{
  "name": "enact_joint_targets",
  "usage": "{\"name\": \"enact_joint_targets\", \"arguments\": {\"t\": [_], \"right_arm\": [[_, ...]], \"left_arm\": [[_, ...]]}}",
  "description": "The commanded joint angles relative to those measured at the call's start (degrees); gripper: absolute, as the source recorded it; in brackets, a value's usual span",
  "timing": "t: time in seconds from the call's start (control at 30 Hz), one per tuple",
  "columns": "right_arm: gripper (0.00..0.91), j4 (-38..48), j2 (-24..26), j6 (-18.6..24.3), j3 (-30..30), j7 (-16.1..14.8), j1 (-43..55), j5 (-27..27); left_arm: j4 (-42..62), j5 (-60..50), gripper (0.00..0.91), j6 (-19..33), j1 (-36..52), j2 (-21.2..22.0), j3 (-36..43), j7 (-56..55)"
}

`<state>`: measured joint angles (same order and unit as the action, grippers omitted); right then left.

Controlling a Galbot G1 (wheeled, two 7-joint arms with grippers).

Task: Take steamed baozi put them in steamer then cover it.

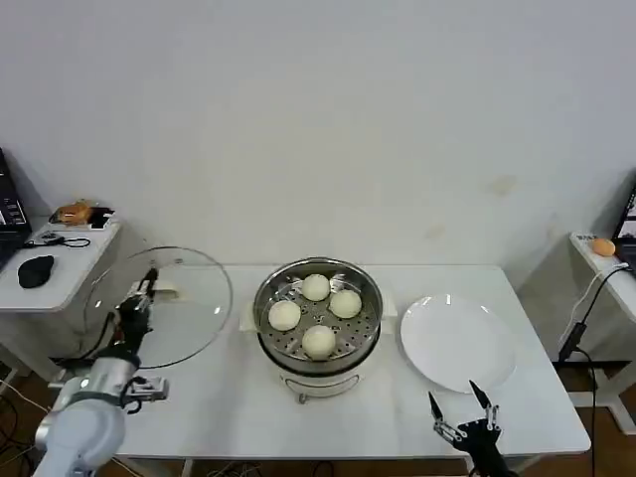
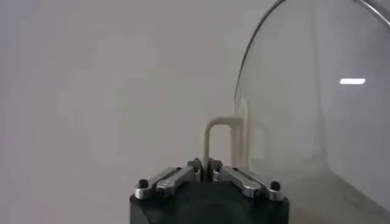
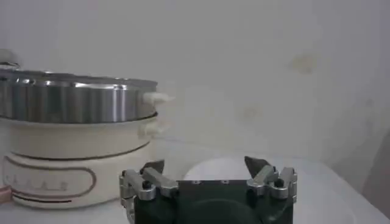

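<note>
Nearest the head camera, the white surface carries the steamer at its middle, uncovered, with four steamed baozi sitting on its perforated tray. To the steamer's left the cover hangs tilted above the surface, its beige handle clamped in the left pincer, fingers shut tight on the bar. A white plate lies just right of the steamer. At the surface's near right edge the right pincer waits open, well apart from the steamer.

Four baozi — one steamer, one cover.
</note>
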<state>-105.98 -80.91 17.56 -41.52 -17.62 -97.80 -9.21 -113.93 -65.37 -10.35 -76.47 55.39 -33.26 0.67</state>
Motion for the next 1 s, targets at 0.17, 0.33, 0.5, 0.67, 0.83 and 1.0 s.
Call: {"name": "enact_joint_targets", "arguments": {"t": [0.17,0.33,0.5,0.67,0.83,1.0], "right_arm": [[0.907,-0.13,-1.38,0.06,0.65,0.22,-0.69,1.61],[0.907,-0.03,-2.09,0.39,0.71,0.23,-1.01,2.44],[0.907,0.23,-2.86,0.67,1.26,0.33,-0.96,3.19],[0.907,0.26,-3.15,0.73,1.82,0.35,-0.88,3.62],[0.907,0.43,-3.23,0.75,2.1,0.35,-0.81,3.76],[0.907,0.56,-3.16,0.77,2.1,0.33,-0.78,3.74]], "left_arm": [[-2.34,-4.84,0.0,-9.57,15.93,5.52,22.14,11.28],[0.91,-5.44,0.0,-12.64,20.18,10.03,25.63,13.12],[3.5,-7.79,0.0,-13.38,22.16,15.93,27.08,13.09],[5.55,-11.31,0.0,-13.36,22.51,21.13,28.9,12.9],[7.46,-13.94,0.0,-13.24,22.32,25.04,30.76,12.85],[9.44,-14.41,0.0,-13.25,22.61,27.02,32.05,12.78]]}}
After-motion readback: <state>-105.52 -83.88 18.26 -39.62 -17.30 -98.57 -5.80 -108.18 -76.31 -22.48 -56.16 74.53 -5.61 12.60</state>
